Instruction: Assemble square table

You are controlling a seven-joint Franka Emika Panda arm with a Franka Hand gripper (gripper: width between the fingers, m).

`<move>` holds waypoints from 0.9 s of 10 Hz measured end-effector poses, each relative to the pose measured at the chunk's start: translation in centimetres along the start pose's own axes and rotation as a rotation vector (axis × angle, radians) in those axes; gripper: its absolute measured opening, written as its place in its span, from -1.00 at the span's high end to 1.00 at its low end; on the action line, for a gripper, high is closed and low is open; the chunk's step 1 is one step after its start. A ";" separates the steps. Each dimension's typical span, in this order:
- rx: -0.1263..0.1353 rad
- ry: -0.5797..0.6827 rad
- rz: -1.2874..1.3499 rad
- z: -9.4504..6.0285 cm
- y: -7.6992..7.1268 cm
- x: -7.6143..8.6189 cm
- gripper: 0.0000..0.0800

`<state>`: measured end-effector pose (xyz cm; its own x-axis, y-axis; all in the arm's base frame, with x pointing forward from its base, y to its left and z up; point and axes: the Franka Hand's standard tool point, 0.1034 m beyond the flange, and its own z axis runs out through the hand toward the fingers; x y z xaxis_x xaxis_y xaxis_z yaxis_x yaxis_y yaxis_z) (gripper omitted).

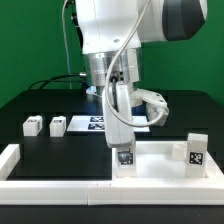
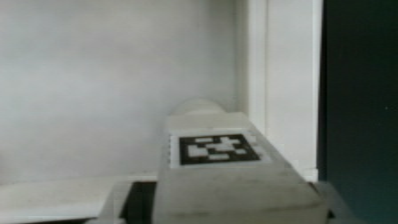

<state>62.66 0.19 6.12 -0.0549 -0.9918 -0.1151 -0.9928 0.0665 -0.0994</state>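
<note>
My gripper (image 1: 122, 148) is shut on a small white leg (image 1: 124, 158) and holds it upright with its tag facing the camera, low over the square table top (image 1: 158, 152). In the wrist view the leg (image 2: 219, 148) fills the space between the jaws of my gripper (image 2: 222, 206), over the top's pale inner face (image 2: 107, 90) and beside its raised rim (image 2: 285, 80). Another tagged leg (image 1: 196, 150) stands at the top's corner on the exterior view's right. Two more small legs (image 1: 33, 125) (image 1: 57, 125) lie on the black table at the exterior view's left.
The marker board (image 1: 88, 122) lies behind the arm. A long white rail (image 1: 60, 183) runs along the front edge, with an upturned end (image 1: 10, 156) at the exterior view's left. Black cables trail at the back.
</note>
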 end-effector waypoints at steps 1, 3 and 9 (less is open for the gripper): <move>0.002 0.002 0.004 0.0 0.0 0.0 0.28; 0.014 0.011 -0.084 0.1 -0.1 -0.3 -0.05; 0.060 0.063 -0.678 0.3 0.3 -2.0 -0.62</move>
<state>62.53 2.27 6.05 0.5693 -0.8206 0.0491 -0.8024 -0.5677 -0.1838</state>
